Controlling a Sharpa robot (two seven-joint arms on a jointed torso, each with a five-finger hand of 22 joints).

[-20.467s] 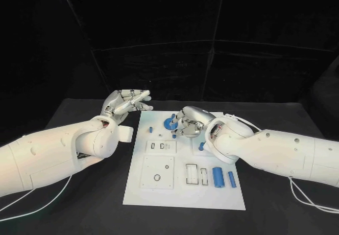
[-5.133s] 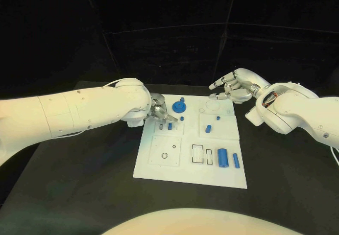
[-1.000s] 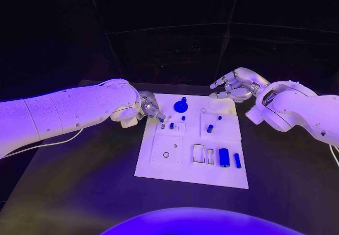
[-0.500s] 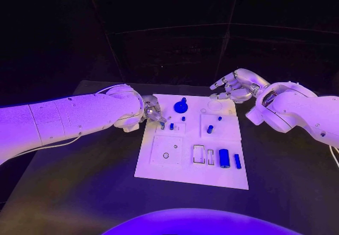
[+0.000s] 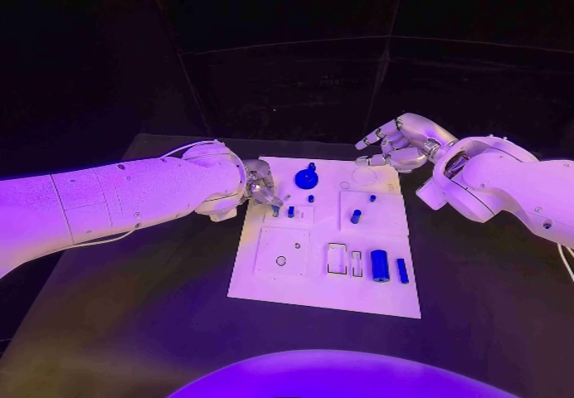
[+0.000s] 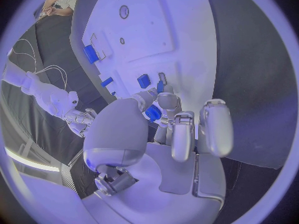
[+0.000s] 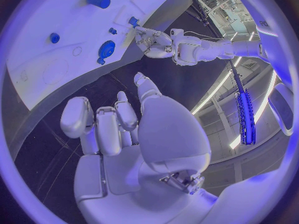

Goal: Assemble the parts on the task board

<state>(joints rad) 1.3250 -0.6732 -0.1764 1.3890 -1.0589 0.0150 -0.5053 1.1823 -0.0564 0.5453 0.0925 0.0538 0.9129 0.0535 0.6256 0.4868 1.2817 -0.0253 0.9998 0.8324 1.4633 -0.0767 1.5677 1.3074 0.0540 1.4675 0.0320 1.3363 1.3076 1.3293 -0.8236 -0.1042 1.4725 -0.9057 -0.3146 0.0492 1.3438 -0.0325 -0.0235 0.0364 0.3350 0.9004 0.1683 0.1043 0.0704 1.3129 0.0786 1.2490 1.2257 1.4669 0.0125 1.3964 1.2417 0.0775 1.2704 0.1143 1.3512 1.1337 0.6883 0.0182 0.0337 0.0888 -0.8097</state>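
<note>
Head view first: task board (image 5: 273,286) lies flat in the middle of the black worktop (image 5: 132,332), blue parts scattered over it. Left robot hand (image 5: 261,196) is down at the board's far-left edge, fingertips over a small slot block where two short blue pegs (image 5: 289,212) stand. Right robot hand (image 5: 395,144) hangs above the board's far-right corner, well clear of it, fingers loosely curled and apart, nothing in them. Blue knob-like part (image 5: 306,178) sits near the far edge; a larger blue cylinder (image 5: 379,266) and a slim one (image 5: 402,271) lie toward the near-right corner, untouched. Left wrist view: left robot hand (image 6: 163,115) pinches a small blue part (image 6: 152,113) between thumb and a finger, tip close to the board, beside another blue peg (image 6: 144,80) already seated; whether the pinched part touches its slot I cannot tell. Right wrist view: right robot hand (image 7: 118,119) spread and empty, task board (image 7: 44,45) off at a distance. Judgement: the step in hand looks like seating a small peg in the left slot block. Next move would want a straight, upright push down, then a clean release; many parts remain loose, so the assembly seems early.
</note>
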